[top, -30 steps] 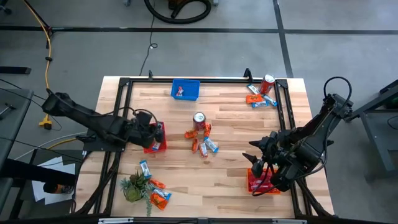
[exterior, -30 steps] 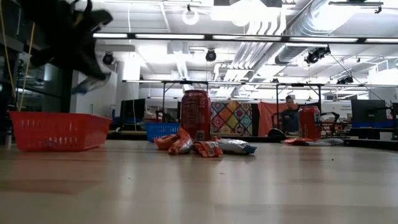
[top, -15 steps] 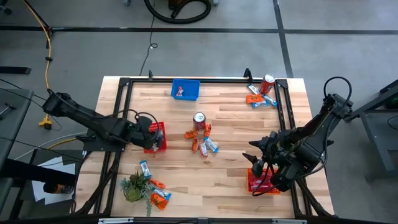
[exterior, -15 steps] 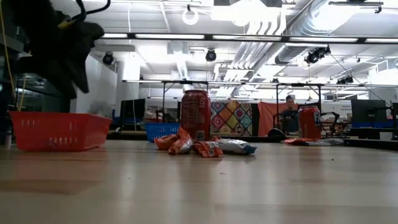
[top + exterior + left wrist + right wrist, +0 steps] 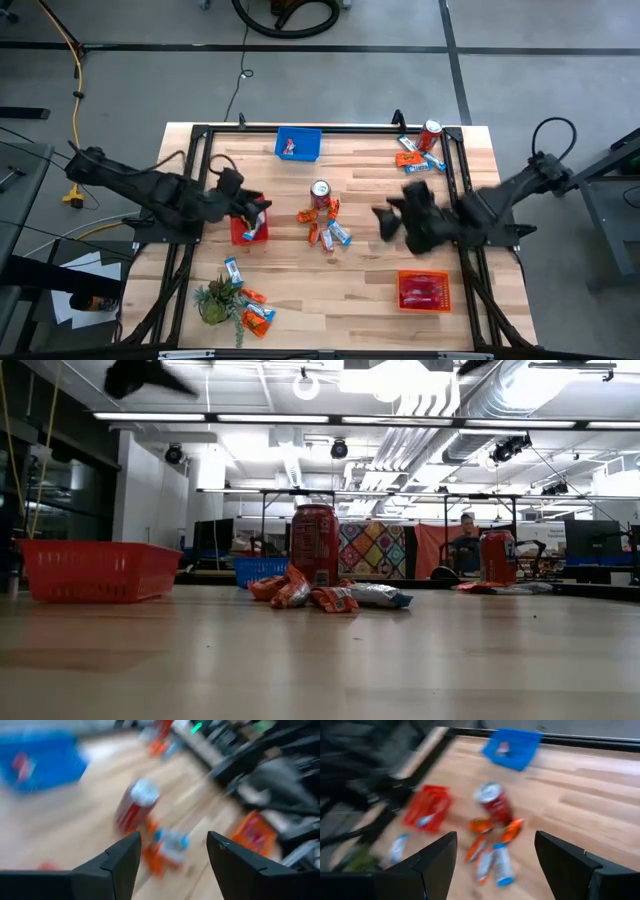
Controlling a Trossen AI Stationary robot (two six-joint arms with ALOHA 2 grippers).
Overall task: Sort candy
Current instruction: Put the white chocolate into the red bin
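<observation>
With both my pairs of fingers spread and holding nothing, I am hanging my left gripper (image 5: 262, 207) above the left red basket (image 5: 248, 229) and my right gripper (image 5: 388, 222) over bare wood, right of the middle candy pile (image 5: 327, 232). That pile is lying just in front of a drink can (image 5: 320, 192). More candy (image 5: 418, 158) is sitting in the far right corner.

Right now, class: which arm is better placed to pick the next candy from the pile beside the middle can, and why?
Probably the right. The right gripper is open, empty and faces the candy pile by the can. The left gripper is also open, but sits above the red basket.
</observation>
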